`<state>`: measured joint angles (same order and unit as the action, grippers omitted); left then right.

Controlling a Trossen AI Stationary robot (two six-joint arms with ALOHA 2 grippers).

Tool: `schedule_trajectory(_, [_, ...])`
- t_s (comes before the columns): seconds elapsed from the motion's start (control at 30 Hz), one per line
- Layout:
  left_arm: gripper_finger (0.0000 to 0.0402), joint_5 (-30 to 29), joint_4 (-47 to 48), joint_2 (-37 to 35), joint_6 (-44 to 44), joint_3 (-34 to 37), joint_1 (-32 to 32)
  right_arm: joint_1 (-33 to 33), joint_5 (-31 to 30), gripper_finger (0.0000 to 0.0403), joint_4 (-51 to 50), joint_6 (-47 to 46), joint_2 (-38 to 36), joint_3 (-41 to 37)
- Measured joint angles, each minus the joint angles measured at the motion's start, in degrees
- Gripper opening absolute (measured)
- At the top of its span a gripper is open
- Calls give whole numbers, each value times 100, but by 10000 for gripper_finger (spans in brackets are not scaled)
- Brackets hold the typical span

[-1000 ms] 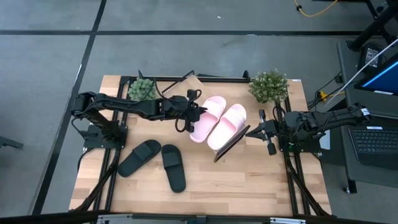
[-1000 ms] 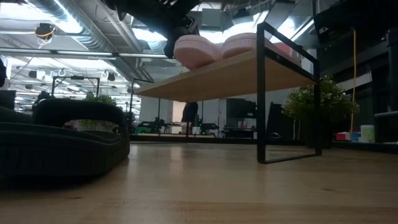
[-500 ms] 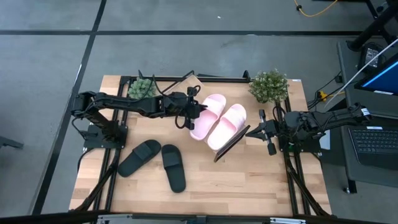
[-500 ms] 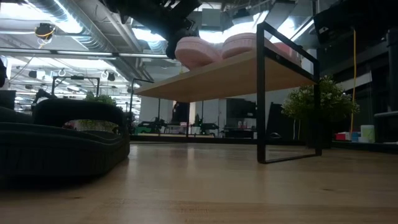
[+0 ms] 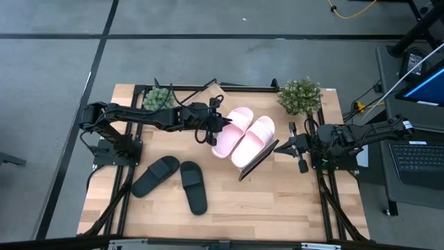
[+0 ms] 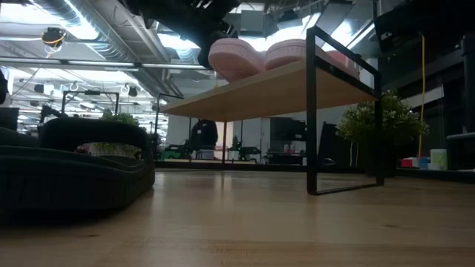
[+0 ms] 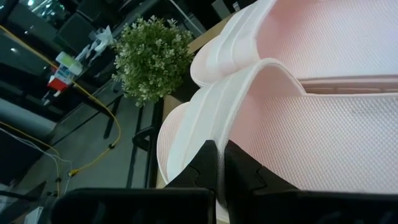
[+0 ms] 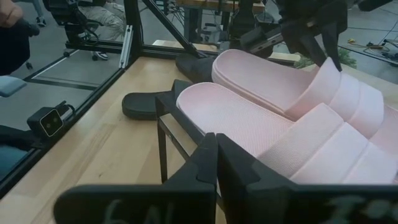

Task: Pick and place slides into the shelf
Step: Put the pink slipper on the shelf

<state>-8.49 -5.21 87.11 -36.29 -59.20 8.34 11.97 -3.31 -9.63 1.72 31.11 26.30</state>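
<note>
Two pale pink slides (image 5: 231, 132) (image 5: 254, 139) lie side by side on the shelf (image 6: 274, 89), soles down on its light board. The shelf stands slantwise at the table's middle on a black frame (image 5: 258, 161). Two black slides (image 5: 156, 176) (image 5: 194, 187) rest on the tabletop, near left. My left gripper (image 5: 220, 125) is shut at the left pink slide's strap. My right gripper (image 5: 279, 147) is shut and hovers at the shelf's right end. My left gripper has its shut fingertips (image 8: 336, 59) against the edge of the left pink slide's wide strap (image 7: 208, 127). It comes from the table's left, slanting down. The slide lies flat on the shelf board. I cannot tell whether the strap's edge is caught between the tips.
Small potted plants stand at the far left (image 5: 158, 99) and far right (image 5: 300, 96) of the table. Bare wood tabletop (image 5: 277, 201) lies near and right of the black slides. A laptop (image 5: 420, 156) sits beyond the table's right edge.
The left pink slide has hardly moved on the shelf board, with my left gripper staying shut at its strap. My right gripper has kept still.
</note>
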Motion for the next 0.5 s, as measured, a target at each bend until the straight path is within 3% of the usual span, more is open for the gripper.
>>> schedule_trajectory(0.5, [23, 201, 0, 0, 28, 0, 2, 0, 0, 5, 2, -13, 0, 0])
